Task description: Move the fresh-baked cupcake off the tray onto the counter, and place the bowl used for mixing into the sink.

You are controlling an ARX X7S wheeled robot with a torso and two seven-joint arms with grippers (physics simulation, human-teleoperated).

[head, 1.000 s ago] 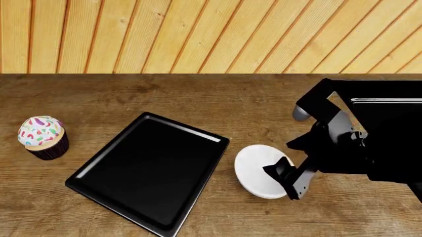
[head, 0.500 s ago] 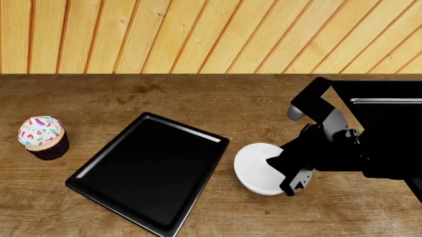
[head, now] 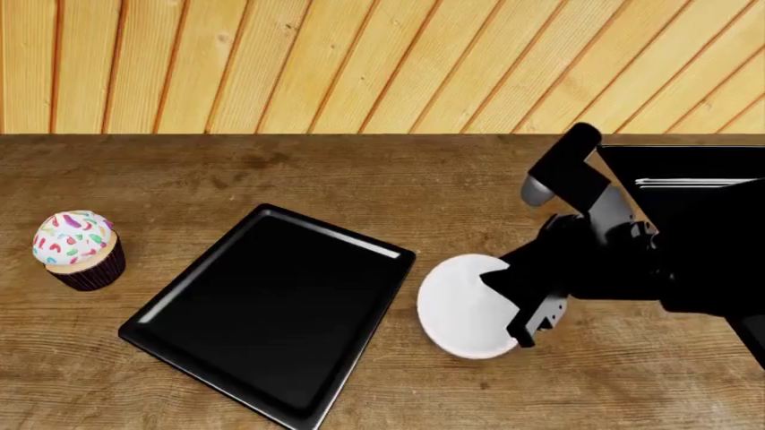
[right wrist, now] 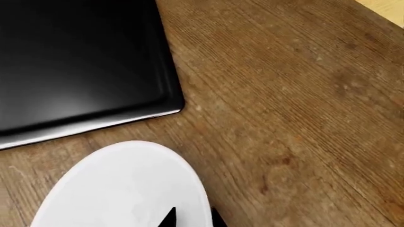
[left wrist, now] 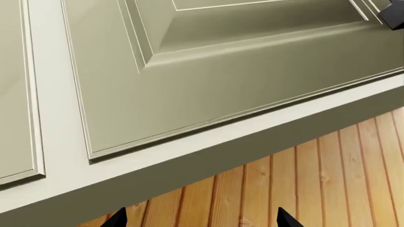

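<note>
The white bowl (head: 458,306) is tilted on the wood counter (head: 358,175), just right of the black tray (head: 269,313). My right gripper (head: 522,311) is shut on the bowl's right rim. In the right wrist view the rim passes between my two fingertips (right wrist: 167,218), with the bowl (right wrist: 120,189) near the tray corner (right wrist: 75,61). The cupcake (head: 78,249) stands on the counter left of the tray. The black sink (head: 700,166) lies at the right, partly hidden by my arm. My left gripper (left wrist: 202,220) is open and holds nothing.
A wooden plank wall (head: 358,63) runs behind the counter. The left wrist view shows a grey-green cabinet door (left wrist: 189,85) and a plank wall (left wrist: 303,184), away from the counter. Nothing lies on the tray.
My right gripper has closed in on the bowl's rim and risen a little. The bowl has tipped and shifted slightly to the left. The cupcake and tray have not moved.
</note>
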